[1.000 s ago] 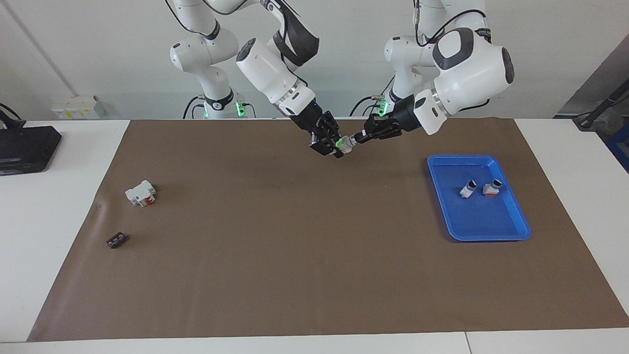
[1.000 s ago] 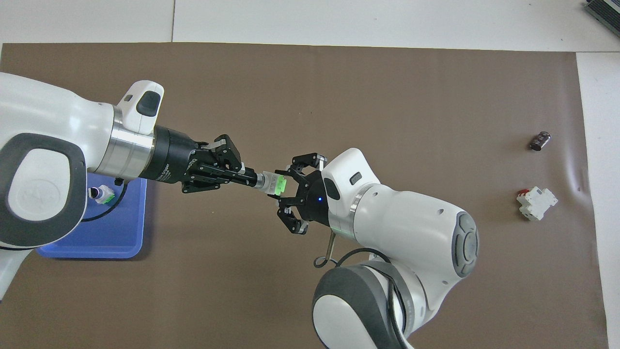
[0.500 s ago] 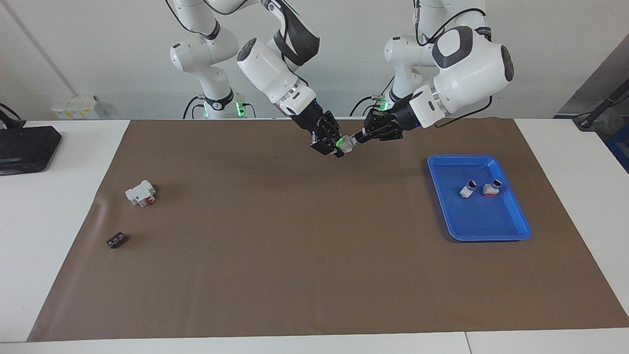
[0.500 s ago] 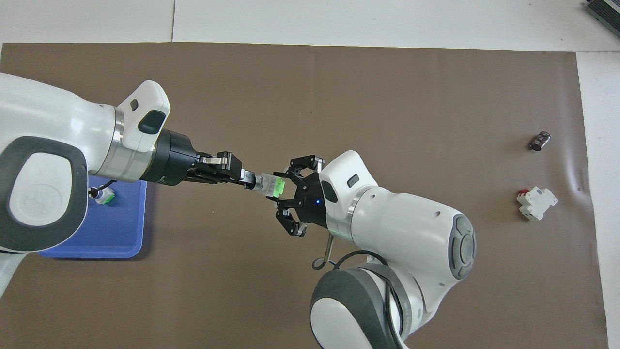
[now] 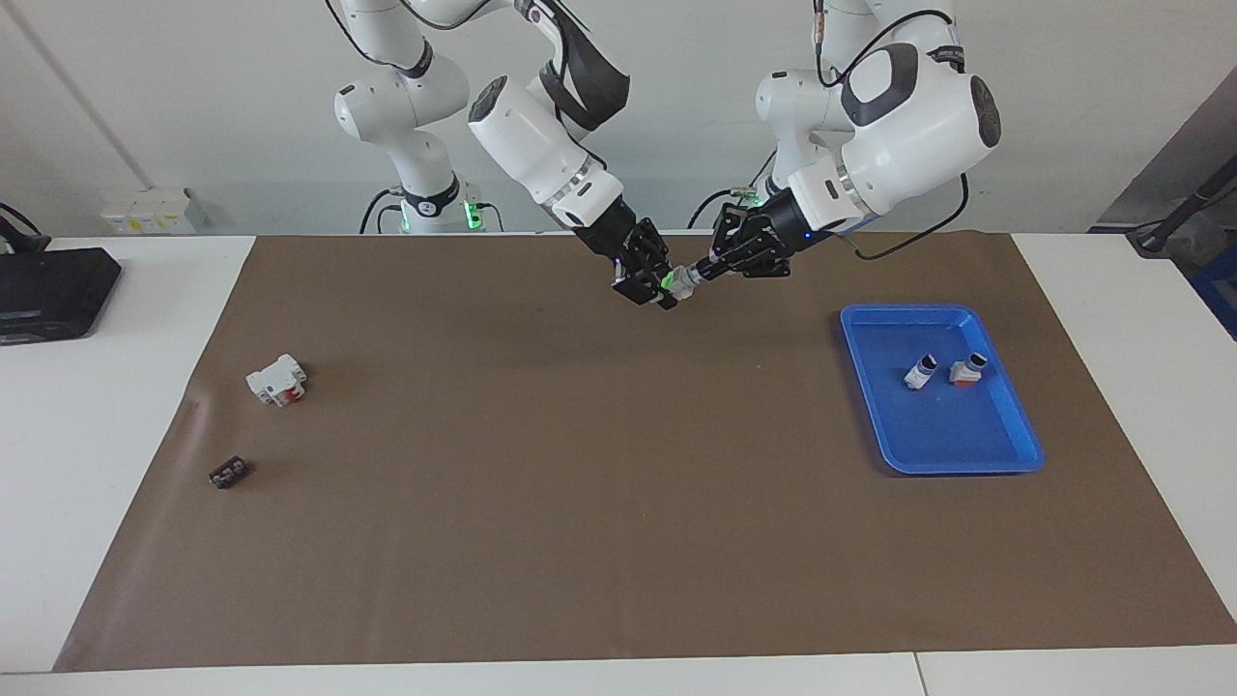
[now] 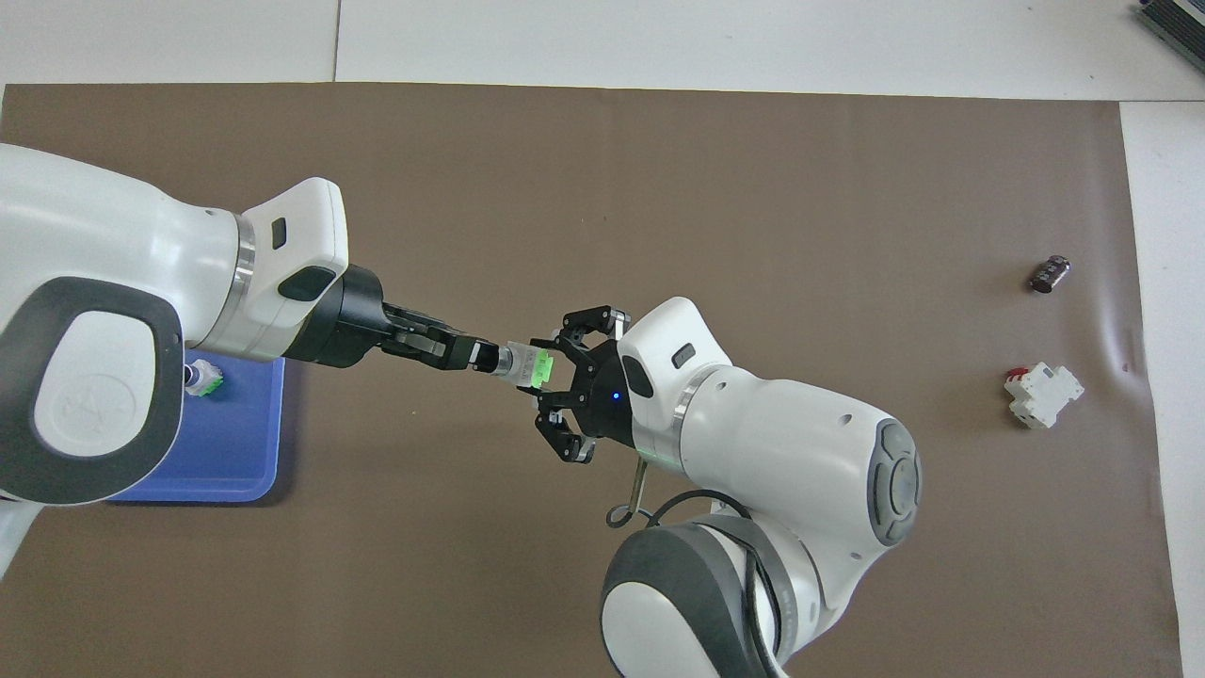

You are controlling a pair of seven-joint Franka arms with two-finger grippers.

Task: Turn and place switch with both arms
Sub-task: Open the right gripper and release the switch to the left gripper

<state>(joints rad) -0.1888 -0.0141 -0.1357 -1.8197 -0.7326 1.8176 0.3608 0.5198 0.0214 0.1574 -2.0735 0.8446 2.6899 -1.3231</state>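
Robotics laboratory: two large white jointed robot arms (image 5: 541, 145) are mounted at one long edge of a white bench (image 5: 116, 387), before a bare pale wall. A brown paper mat (image 5: 580, 503) covers the bench top, with a black electronic box (image 5: 48, 290) near the bench's corner at the right arm's end.

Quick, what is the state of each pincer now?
Left pincer: shut on the switch, at its dark end.
Right pincer: shut on the green end.
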